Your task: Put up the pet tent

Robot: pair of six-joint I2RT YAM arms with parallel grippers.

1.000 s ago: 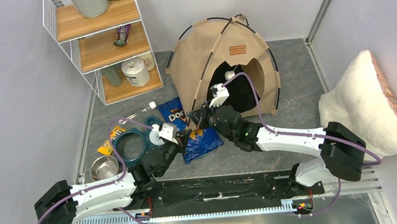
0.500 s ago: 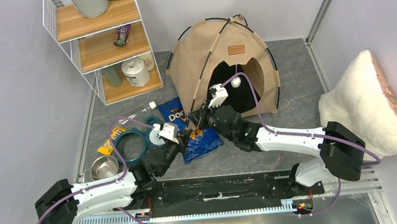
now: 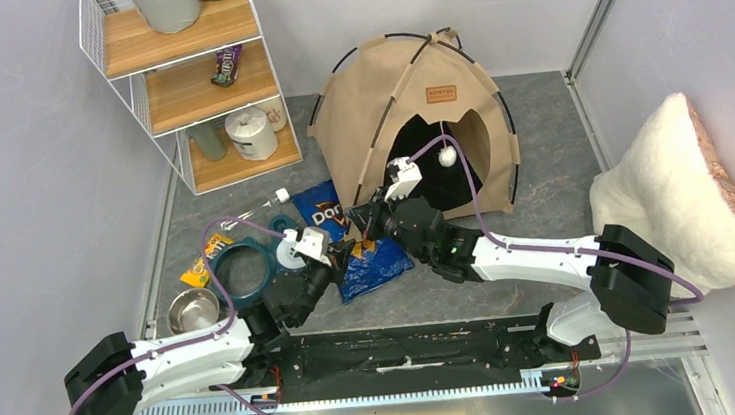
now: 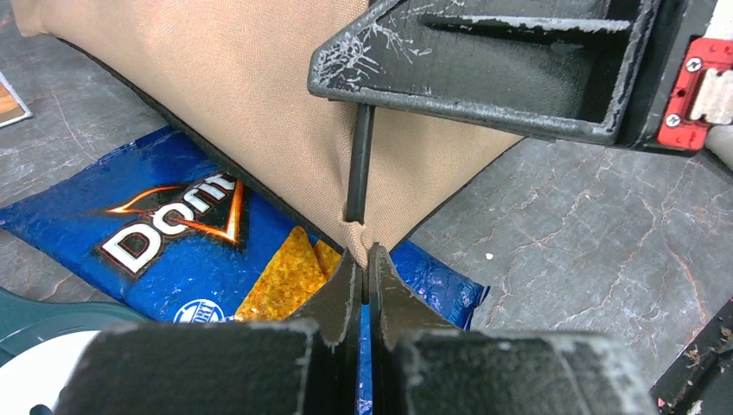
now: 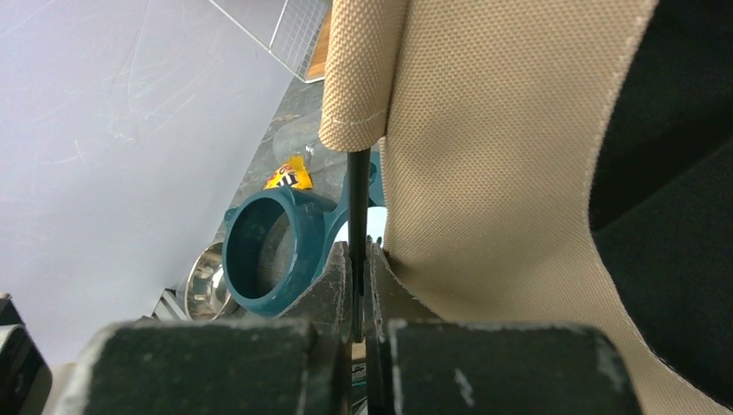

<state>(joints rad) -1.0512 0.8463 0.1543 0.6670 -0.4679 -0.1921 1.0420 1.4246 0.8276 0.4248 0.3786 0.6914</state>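
Overhead, we see the fluffy white pom-pom (image 3: 447, 156) has swung right. The tan woven-fabric dome tent (image 3: 384, 96) stands just behind the glossy blue chip bag (image 3: 322, 209). Left wrist: our left gripper (image 4: 364, 255) pinches its corner over that bag. Right wrist: our right gripper (image 5: 359, 251) clamps the thin black pole (image 5: 358, 199).

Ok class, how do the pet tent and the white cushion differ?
The pet tent is tan fabric on black poles; the cushion is fluffy and white. The pet tent stands domed at the back; the cushion leans by the side wall. The left gripper and right gripper clamp the pet tent's corner pole; the cushion is untouched. Both rest on the floor.
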